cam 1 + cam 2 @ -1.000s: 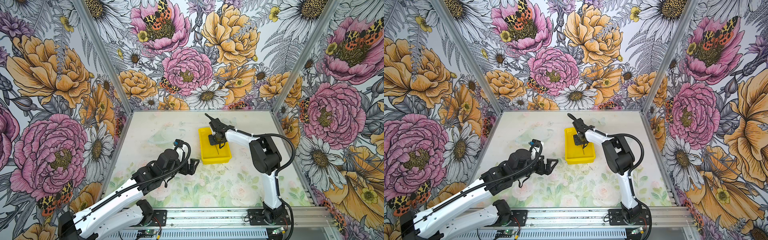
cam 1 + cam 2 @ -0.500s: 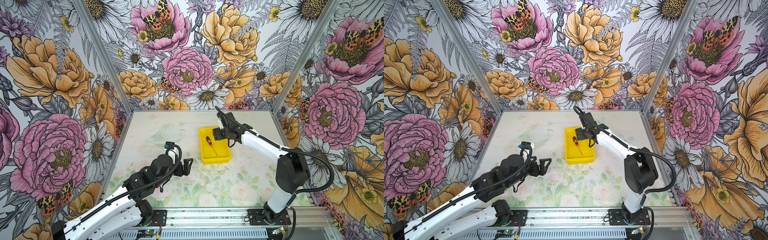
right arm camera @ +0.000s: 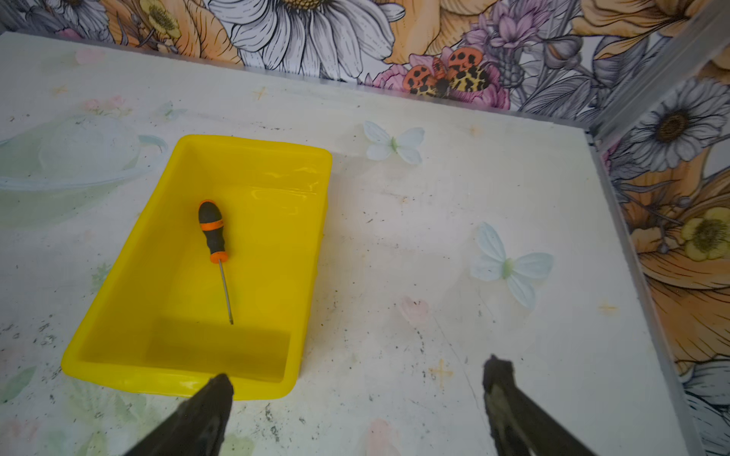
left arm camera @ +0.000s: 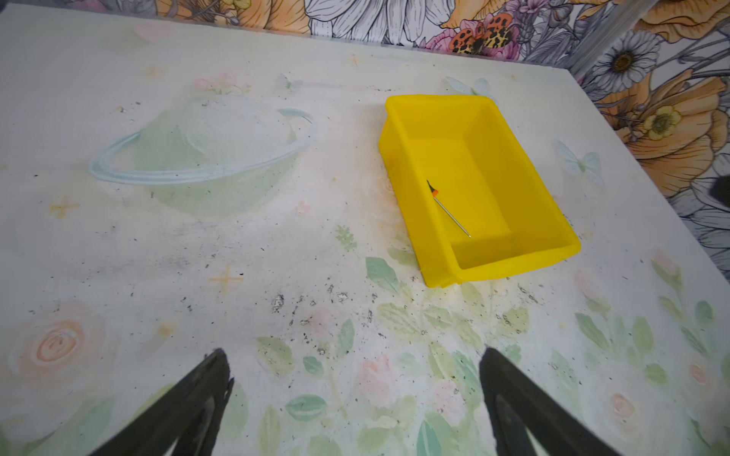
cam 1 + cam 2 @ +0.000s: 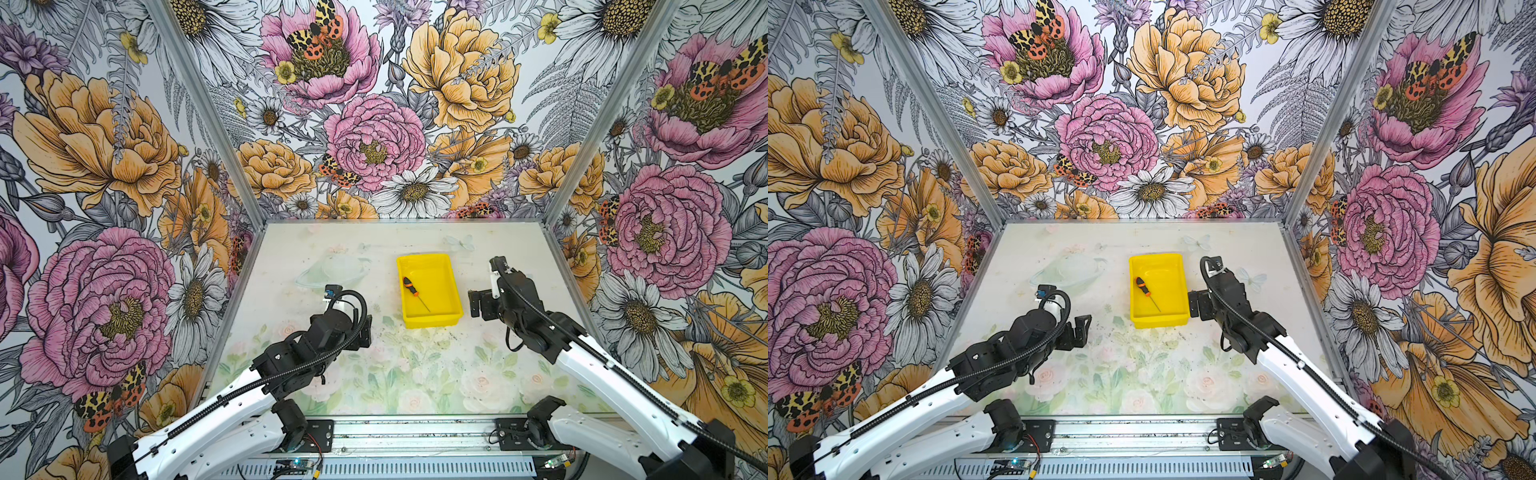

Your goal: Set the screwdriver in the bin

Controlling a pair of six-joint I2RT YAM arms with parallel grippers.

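On the left, the left gripper (image 4: 353,351) hangs over the bare table (image 4: 197,256), jaws spread, holding nothing. In the middle, the bin (image 3: 256,145) holds only the screwdriver (image 3: 215,237), lying flat on its floor, handle (image 3: 209,221) toward the far side. It looks light and rigid; the thick handle seems the surer hold, the thin shaft (image 3: 226,292) likely slippery. Just right of the bin, the right gripper (image 3: 359,367) gapes empty

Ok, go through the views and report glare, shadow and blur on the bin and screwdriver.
Right wrist view: screwdriver sharp, glare streaks on the far wall of the bin, a dark shadow patch on its near floor. Left wrist view: same shadow patch, no glare. Both top views: even light, screwdriver small but distinct.
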